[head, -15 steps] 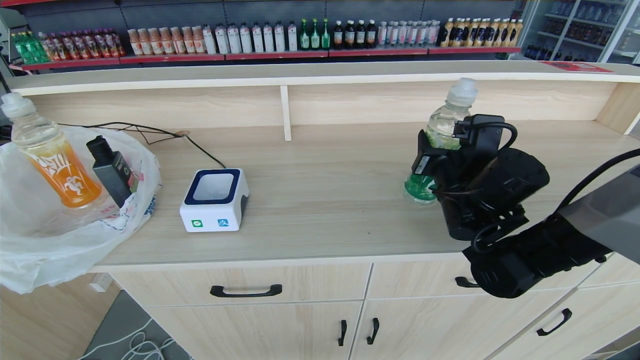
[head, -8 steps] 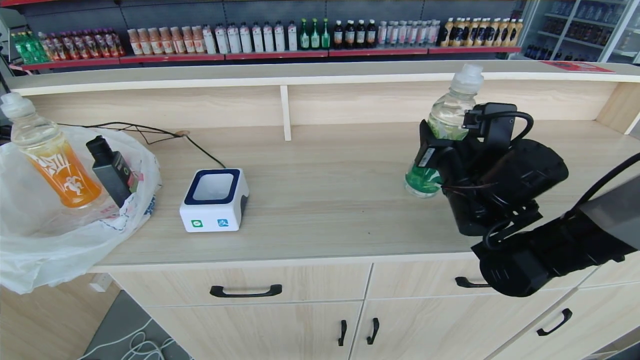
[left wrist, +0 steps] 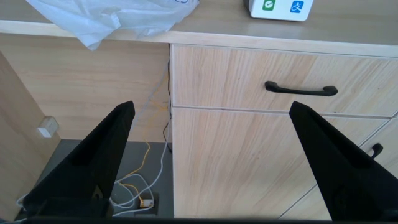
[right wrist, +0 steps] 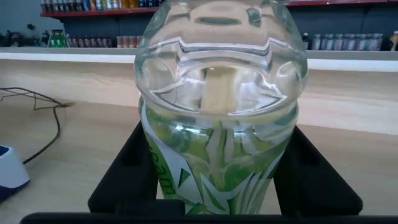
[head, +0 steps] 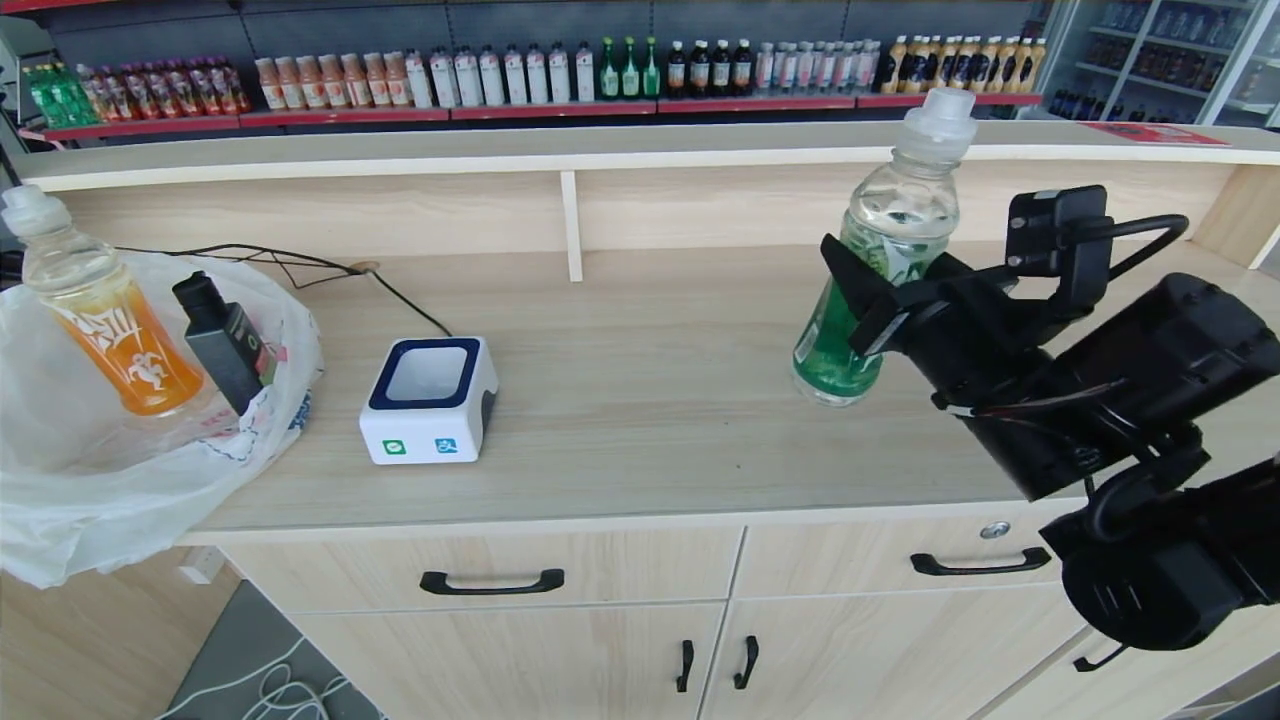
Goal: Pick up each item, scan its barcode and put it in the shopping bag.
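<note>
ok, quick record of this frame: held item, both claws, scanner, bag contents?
held item: green-label bottle, tilted, cap on
right claw: shut on the green-label bottle at mid-body
left claw: open, low in front of the cabinet
scanner: white box, blue rim, on the counter
shopping bag: at the counter's left end, holding an orange drink bottle and a dark bottle

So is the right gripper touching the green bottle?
Touching: in the right wrist view the right gripper clamps the green bottle on both sides.
</note>
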You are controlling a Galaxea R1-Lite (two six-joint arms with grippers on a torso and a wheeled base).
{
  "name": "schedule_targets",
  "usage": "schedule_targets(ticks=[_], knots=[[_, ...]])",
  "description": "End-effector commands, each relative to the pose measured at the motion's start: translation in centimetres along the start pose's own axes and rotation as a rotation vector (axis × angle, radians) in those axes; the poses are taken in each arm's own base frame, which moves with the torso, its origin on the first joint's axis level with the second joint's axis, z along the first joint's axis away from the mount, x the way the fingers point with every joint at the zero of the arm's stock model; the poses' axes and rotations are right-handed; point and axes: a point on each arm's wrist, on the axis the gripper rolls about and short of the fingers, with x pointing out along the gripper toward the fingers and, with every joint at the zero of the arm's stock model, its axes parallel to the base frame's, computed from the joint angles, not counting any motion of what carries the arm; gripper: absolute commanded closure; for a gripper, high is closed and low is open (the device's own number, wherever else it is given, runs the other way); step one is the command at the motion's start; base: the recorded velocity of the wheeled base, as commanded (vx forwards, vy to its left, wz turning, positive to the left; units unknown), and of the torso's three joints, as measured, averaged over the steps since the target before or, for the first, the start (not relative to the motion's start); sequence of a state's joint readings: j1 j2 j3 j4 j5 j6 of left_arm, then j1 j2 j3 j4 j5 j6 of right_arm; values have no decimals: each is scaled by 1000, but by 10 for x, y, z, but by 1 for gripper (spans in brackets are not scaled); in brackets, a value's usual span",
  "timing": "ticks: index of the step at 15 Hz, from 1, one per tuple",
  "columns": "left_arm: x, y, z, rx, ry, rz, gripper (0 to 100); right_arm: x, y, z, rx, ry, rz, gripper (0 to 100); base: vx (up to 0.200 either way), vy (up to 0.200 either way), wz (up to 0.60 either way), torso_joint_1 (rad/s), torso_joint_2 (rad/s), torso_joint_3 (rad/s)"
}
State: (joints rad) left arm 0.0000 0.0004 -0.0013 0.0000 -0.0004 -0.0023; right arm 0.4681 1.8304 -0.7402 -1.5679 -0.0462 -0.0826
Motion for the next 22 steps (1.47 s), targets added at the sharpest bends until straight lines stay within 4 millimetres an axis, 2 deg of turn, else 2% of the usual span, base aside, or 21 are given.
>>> schedule_targets(ticks=[1, 5, 9, 11, 13, 18, 20, 22], knots=[[0, 0, 0, -1, -1, 0, 0, -17, -1, 24, 38, -38, 67, 100, 0, 0, 0, 0, 0, 0], [0, 0, 0, -1, -1, 0, 0, -38, 2, 37, 149, -32, 265, 100, 0, 0, 0, 0, 0, 0], [0, 0, 0, -1, -1, 0, 0, -54, 4, 34, 379, 45, 292, 100, 0, 0, 0, 0, 0, 0], [0, 0, 0, -1, -1, 0, 0, -57, 8, 39, 460, 52, 335, 100, 0, 0, 0, 0, 0, 0], [0, 0, 0, -1, 1, 0, 0, -63, 21, 51, 564, 49, 420, 100, 0, 0, 0, 0, 0, 0], [0, 0, 0, -1, -1, 0, 0, -69, 55, 71, 701, 35, 594, 100, 0, 0, 0, 0, 0, 0], [0, 0, 0, -1, 1, 0, 0, -72, 65, 73, 726, 42, 641, 100, 0, 0, 0, 0, 0, 0], [0, 0, 0, -1, -1, 0, 0, -75, 64, 78, 751, 35, 645, 100, 0, 0, 0, 0, 0, 0]])
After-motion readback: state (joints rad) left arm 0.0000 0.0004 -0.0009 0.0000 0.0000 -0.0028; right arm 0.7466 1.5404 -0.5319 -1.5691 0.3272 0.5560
